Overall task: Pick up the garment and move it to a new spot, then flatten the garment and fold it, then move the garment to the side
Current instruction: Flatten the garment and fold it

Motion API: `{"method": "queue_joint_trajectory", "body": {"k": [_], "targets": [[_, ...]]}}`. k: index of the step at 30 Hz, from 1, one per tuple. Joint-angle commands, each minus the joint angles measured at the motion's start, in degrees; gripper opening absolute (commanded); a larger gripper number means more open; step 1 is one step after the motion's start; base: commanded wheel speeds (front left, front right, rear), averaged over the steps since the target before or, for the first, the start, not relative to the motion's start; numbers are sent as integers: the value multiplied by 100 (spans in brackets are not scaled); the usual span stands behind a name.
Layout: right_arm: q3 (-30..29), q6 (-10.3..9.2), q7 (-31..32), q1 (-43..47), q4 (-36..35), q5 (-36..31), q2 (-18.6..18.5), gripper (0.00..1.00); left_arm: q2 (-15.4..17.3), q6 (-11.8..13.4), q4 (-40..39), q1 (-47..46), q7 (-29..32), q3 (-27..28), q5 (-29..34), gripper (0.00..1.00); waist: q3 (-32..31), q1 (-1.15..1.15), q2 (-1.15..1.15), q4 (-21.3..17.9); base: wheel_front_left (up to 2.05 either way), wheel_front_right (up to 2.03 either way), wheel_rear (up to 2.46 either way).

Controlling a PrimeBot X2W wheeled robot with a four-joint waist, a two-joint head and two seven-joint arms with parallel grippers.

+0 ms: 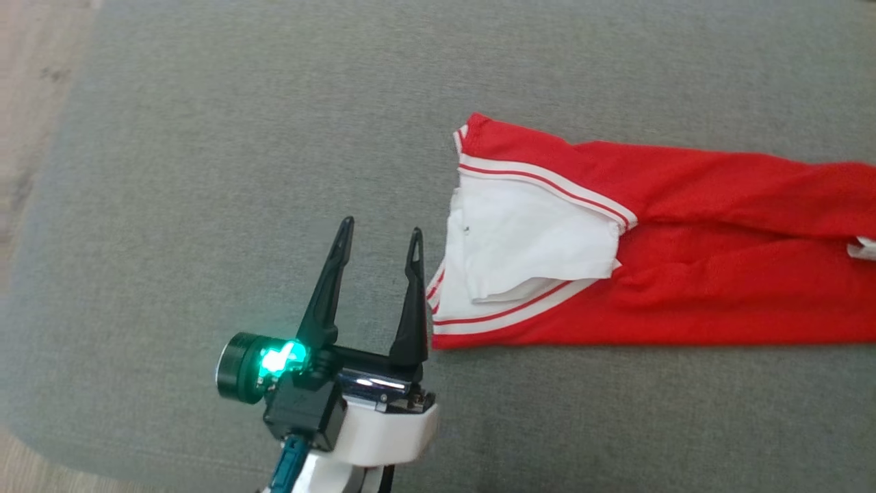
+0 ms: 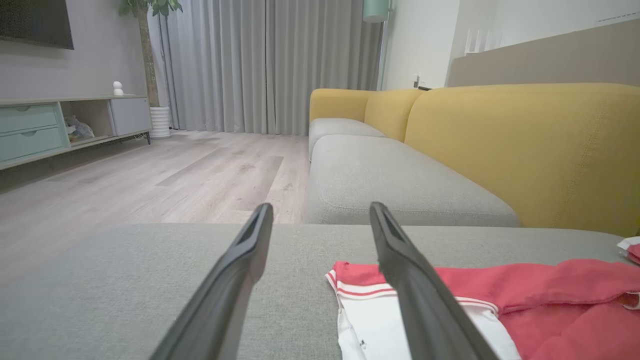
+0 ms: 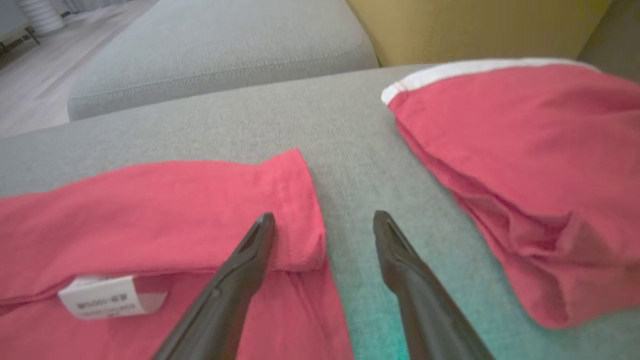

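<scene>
left gripper (image 1: pixel 382 227) stands wide open and empty over the grey cushion (image 1: pixel 171 171), one finger just beside the white-striped end of the red garment (image 1: pixel 684 274), which lies stretched out toward the robot's right. right gripper (image 3: pixel 324 216) is likewise spread wide, holding nothing: one finger above the garment's hemmed corner, the other over bare cushion. a white label (image 3: pixel 102 295) sits near that corner; another red fold (image 3: pixel 525 175) lies apart.
</scene>
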Motion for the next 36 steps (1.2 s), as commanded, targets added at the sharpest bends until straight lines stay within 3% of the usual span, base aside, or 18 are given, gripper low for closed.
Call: {"method": "queue_joint_trajectory", "body": {"k": [1,7,8,9,10,11,12,13,18,23,30,33,36], "targets": [[45,39,80,158,-78,-13,-68,100,-81,-127,-167,70,-28,341,137,100,-53,0,0,68,0,0,0],[268,39,512,284,13,246,34,100,-288,-499,-154,287,-28,703,413,100,-97,0,0,77,0,0,0],[311,39,596,286,15,326,40,94,-315,-555,-156,306,-28,738,461,100,-106,0,0,81,0,0,0],[329,39,657,283,17,403,39,67,-339,-604,-155,325,-28,770,505,100,-115,0,0,83,0,0,0],[329,39,657,283,17,403,39,67,-339,-604,-155,325,-28,770,505,100,-115,0,0,83,0,0,0],[343,39,704,280,13,466,32,46,-362,-646,-155,343,-28,803,541,100,-121,0,0,85,0,0,0],[355,39,731,276,6,515,20,18,-384,-683,-157,360,-28,838,571,100,-126,0,0,83,0,0,0],[364,39,730,266,-5,553,6,0,-402,-721,-154,378,-28,872,596,100,-132,0,0,80,0,0,0],[352,39,440,163,-5,595,-107,0,-463,-870,-131,487,-28,1058,687,100,-185,0,0,-25,0,0,0],[296,39,228,65,31,447,-458,0,-495,-1027,-132,565,-28,1210,740,100,-246,0,0,-244,0,0,0],[376,39,688,-182,-415,217,-1210,0,-517,-1224,-93,586,-28,1321,841,100,-259,0,0,-629,0,0,0],[207,39,1072,-388,-962,440,-1180,0,-526,-1301,-47,570,-28,1328,855,100,-308,0,0,-707,0,0,0],[23,39,1546,-492,-1806,763,-895,0,-533,-1333,-25,548,-28,1328,860,100,-341,0,0,-736,0,0,0]]}}
